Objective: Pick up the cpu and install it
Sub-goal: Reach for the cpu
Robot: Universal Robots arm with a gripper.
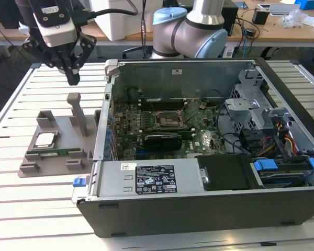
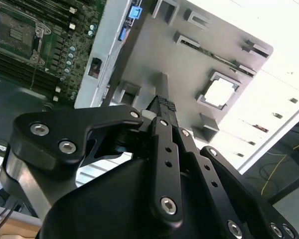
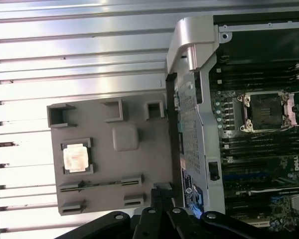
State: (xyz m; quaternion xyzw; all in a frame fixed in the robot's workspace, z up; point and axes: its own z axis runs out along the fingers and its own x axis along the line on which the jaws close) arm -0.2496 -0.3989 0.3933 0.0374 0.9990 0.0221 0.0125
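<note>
While the pincer (image 1: 73, 78) hangs in the air over the slatted tabletop (image 1: 21, 209), its fingers are drawn narrow, tips together, with nothing between them.

Cpu (image 1: 45, 139): lies flat, silver top up, in a square pocket of the grey holder (image 1: 68, 137). The holder sits on the tabletop just beside the open computer case (image 1: 199, 214), on the exterior view's left of it. The pincer is not touching the cpu. It is well above the holder and nearer to the upright post (image 1: 76, 112) than to the chip.

Memory stick (image 1: 55, 153): long and green, set in a slot of the same holder, just beside the cpu.

Socket (image 1: 170, 119): on the green motherboard (image 1: 199, 138) inside the case. It has a metal frame around a dark centre. I cannot tell more of its state.

Cpu and socket are well apart, with the case's side wall between them.
</note>
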